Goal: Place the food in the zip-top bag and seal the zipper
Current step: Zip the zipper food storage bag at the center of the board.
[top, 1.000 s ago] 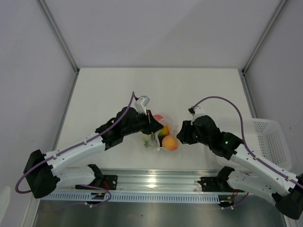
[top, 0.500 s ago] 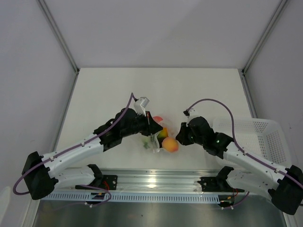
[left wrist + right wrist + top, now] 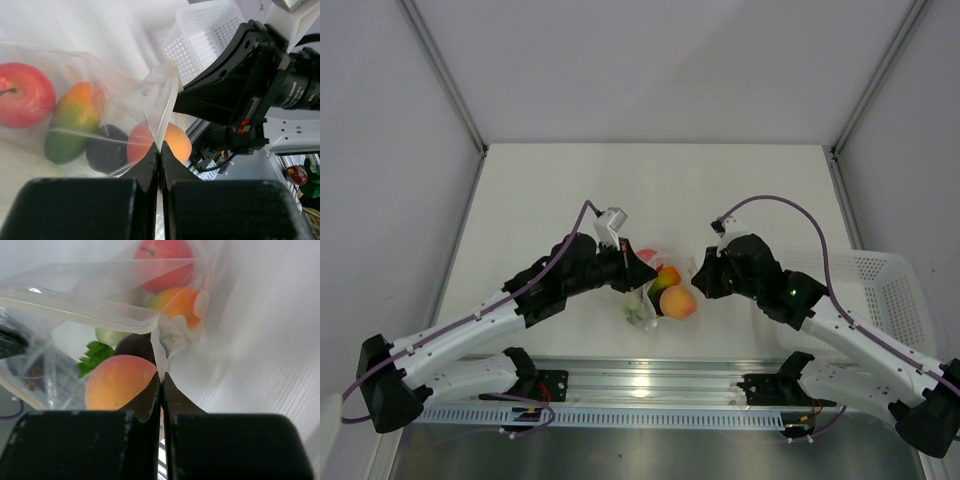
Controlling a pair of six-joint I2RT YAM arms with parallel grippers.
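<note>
The clear zip-top bag (image 3: 655, 285) hangs between my two grippers near the table's front middle. Inside it are a red round fruit (image 3: 22, 95), an orange-green one (image 3: 75, 120), a dark-purple one (image 3: 107, 155), an orange-peach one (image 3: 678, 302) and green leaves (image 3: 95, 357). My left gripper (image 3: 642, 272) is shut on the bag's left edge, as the left wrist view shows (image 3: 159, 150). My right gripper (image 3: 697, 283) is shut on the bag's right edge (image 3: 161, 377). The zipper strip (image 3: 75, 310) runs along the bag's mouth. I cannot tell if it is pressed closed.
A white slotted basket (image 3: 885, 295) stands at the table's right edge, behind the right arm, and it also shows in the left wrist view (image 3: 200, 40). The metal rail (image 3: 640, 385) with both arm bases runs along the front.
My left wrist has drawn back to the left and my right gripper has shifted slightly away from the rail. The bag stays held between them, with the food inside it.
</note>
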